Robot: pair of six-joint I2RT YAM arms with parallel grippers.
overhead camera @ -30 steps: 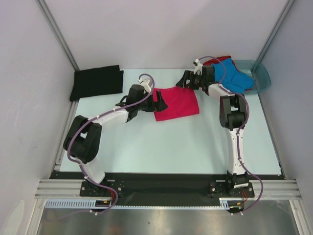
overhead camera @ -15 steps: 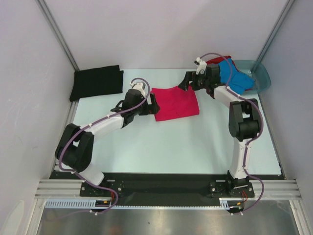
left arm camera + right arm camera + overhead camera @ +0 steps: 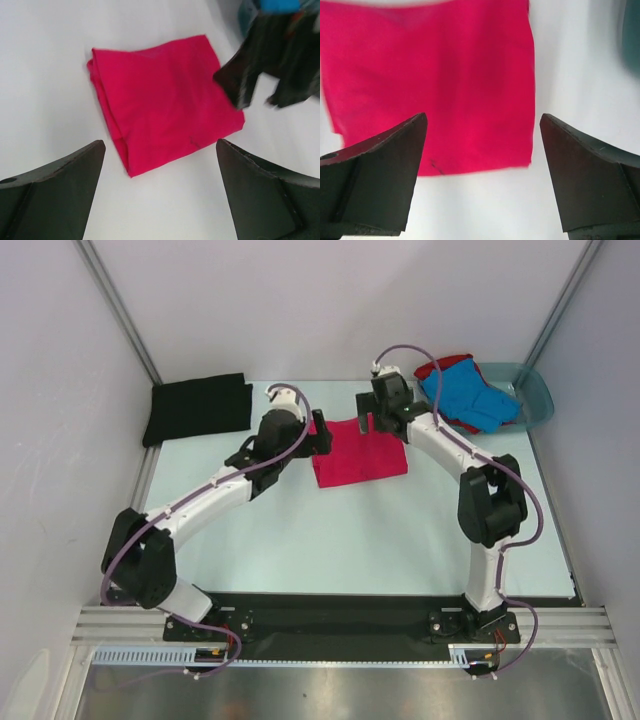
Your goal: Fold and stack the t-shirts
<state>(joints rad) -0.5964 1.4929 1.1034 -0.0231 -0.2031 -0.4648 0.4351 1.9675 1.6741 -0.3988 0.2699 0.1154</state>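
The pink shirt (image 3: 360, 452) lies folded square on the table (image 3: 350, 540), with the left gripper (image 3: 321, 435) at its left edge and the right gripper (image 3: 372, 422) at its far edge, both spread and empty. Stacking seems next: pinch an edge and carry it onto the black shirt (image 3: 198, 407), well to its left.

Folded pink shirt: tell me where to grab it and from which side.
Grip the pink shirt at its thick layered edge, probably coming in low from outside that edge, one finger slid under. The layers show stacked together there, so one pinch should keep it folded; the other edges look thinner.
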